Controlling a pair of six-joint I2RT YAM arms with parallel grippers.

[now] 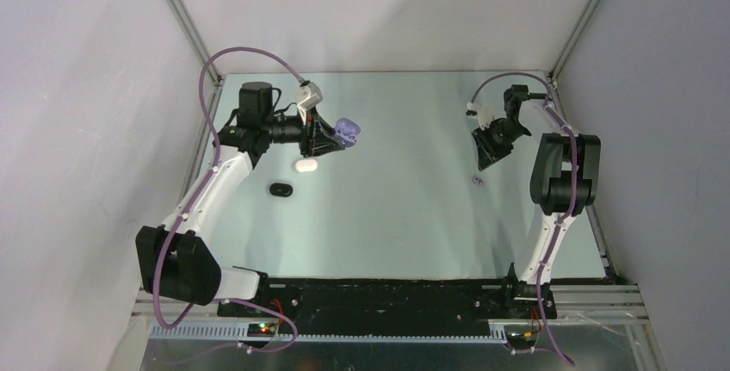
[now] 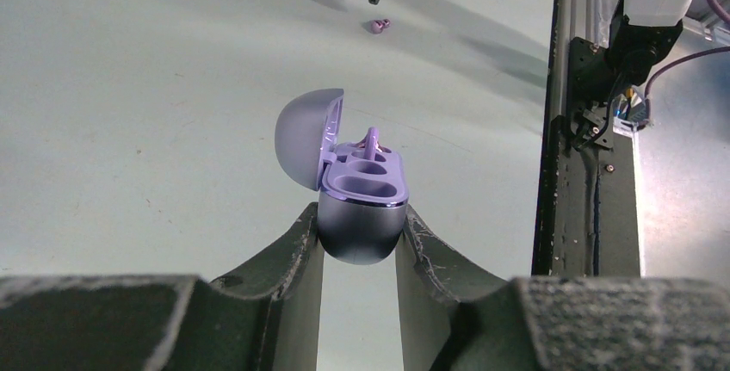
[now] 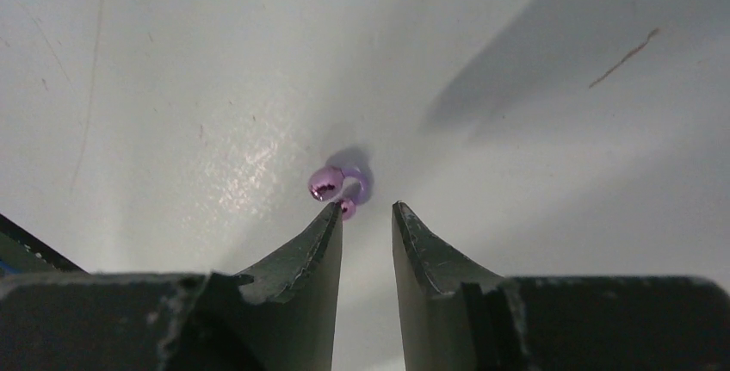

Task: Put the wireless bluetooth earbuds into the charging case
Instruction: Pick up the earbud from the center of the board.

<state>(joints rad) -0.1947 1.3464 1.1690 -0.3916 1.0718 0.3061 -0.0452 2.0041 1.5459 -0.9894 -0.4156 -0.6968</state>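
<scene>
The left arm [image 1: 211, 186] reaches forward, wrist turned sideways — its left gripper [image 1: 338, 139] points inward, clamped on a lavender charging case [image 2: 361, 231]. The right arm [image 1: 564, 164] folds over — right gripper [image 3: 366, 209] aimed downward, fingers slightly parted.

a: look at the lavender case [image 2: 361, 225], smooth shell, soft satin sheen, a bright chrome-like band round the rim.
b: plastic by the look of it. and the left gripper [image 2: 359, 214] fingers [image 2: 297, 255] are matt black, grainy, edges scuffed pale.
a: over to the right gripper [image 3: 367, 207], same rough matt black, chipped along the tips.
b: the purple earbud [image 3: 328, 182] there is mirror-glossy, almost metallic.
a: and the table [image 3: 155, 87] under it is smooth, pale, with a faint sheen and a few fine scratches.
</scene>
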